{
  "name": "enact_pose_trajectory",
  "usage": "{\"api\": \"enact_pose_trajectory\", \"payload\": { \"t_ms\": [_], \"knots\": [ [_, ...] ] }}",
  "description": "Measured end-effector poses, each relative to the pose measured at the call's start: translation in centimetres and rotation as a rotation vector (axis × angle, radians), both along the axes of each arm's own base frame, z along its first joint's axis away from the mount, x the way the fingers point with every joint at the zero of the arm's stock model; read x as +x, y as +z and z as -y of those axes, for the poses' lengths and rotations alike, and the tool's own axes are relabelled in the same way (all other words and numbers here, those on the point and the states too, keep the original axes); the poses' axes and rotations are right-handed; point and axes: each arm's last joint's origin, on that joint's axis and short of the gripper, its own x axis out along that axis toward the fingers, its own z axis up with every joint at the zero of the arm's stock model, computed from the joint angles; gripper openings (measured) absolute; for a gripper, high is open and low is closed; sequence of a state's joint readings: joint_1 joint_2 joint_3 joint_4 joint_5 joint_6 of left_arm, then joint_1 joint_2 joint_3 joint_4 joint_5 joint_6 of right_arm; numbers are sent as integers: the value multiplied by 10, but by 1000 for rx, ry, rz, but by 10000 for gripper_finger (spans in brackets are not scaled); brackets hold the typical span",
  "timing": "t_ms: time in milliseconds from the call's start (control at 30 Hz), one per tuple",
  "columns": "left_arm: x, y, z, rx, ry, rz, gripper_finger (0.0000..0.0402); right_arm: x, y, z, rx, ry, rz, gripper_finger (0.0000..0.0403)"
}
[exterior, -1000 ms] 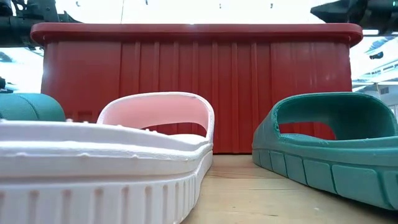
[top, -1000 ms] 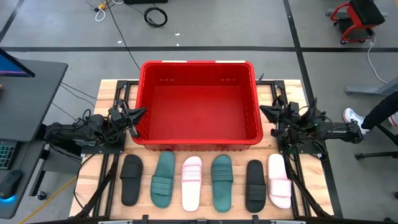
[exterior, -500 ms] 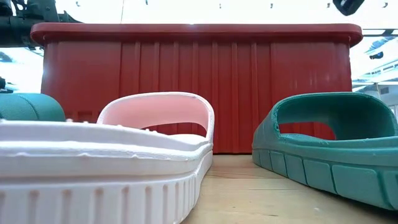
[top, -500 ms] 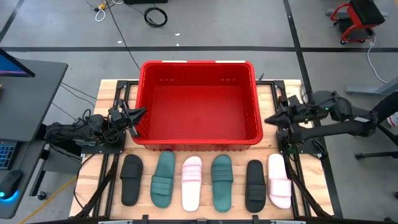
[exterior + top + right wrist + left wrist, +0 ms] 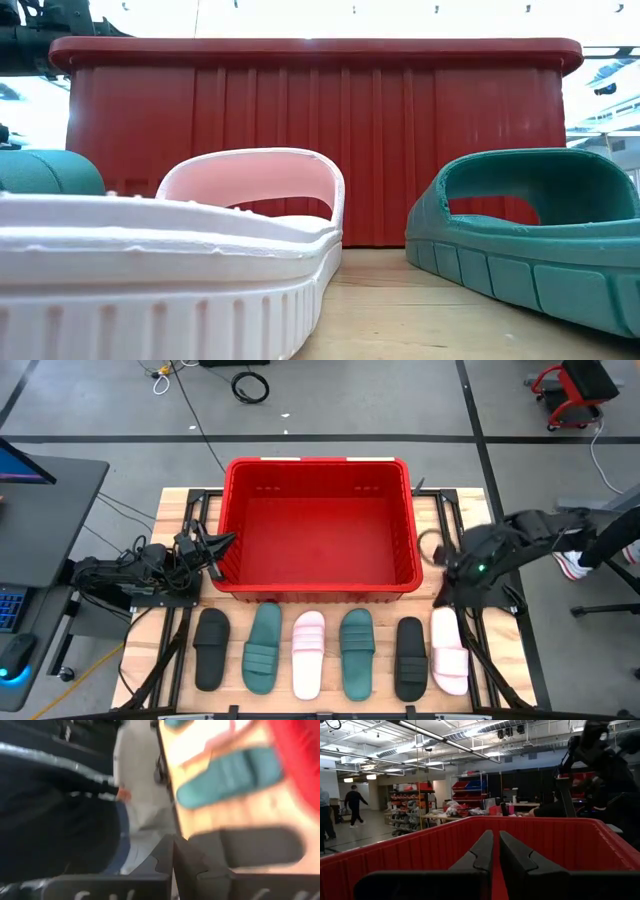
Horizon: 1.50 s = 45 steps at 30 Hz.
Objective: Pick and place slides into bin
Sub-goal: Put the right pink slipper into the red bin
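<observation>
the six slides [image 5: 322, 651] lie in a row on the table [image 5: 180, 502], just in front of the red bin [image 5: 316, 525]; none is inside it. the right gripper [image 5: 440, 578] hangs near the bin's right front corner, above the pale slide [image 5: 448, 650] at the row's end, fingers together; the left gripper [image 5: 224, 542] waits at the bin's left wall, fingers together too.

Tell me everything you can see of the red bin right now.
The bin is a bright red rectangular plastic crate with a thick rim and ribbed walls, standing upright on the wooden table behind the row of six slides. Its inside shows nothing in it. The left pincer's tips reach over the rim of its left wall; contact cannot be told.
</observation>
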<state>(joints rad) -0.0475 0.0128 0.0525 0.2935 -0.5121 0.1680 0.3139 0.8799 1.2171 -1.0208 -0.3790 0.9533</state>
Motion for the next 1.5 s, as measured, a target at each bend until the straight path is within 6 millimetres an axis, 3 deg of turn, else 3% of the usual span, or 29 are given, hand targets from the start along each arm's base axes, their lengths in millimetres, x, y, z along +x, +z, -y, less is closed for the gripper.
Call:
{"api": "enact_pose_trajectory", "payload": {
  "t_ms": [133, 300, 500, 767, 933, 1133, 1333, 1500],
  "knots": [
    [0, 0, 0, 0, 0, 0, 27, -2, -8, -19, 5, 30, -140, 14],
    [0, 0, 0, 0, 0, 0, 24, -10, -23, -37, -134, 99, -289, 22],
    [0, 0, 0, 0, 0, 0, 34, -15, -49, -57, -229, 182, -359, 88],
    [0, 0, 0, 0, 0, 0, 29, -23, -117, -83, -252, 261, -409, 221],
    [0, 0, 0, 0, 0, 0, 23, -27, -168, -81, -279, 227, -482, 268],
    [0, 0, 0, 0, 0, 0, 31, -34, -201, -73, -313, 210, -541, 283],
    [0, 0, 0, 0, 0, 0, 35, -31, -216, -80, -174, 278, -484, 277],
    [0, 0, 0, 0, 0, 0, 27, -34, -226, -76, -191, 277, -507, 264]
  ]
}}
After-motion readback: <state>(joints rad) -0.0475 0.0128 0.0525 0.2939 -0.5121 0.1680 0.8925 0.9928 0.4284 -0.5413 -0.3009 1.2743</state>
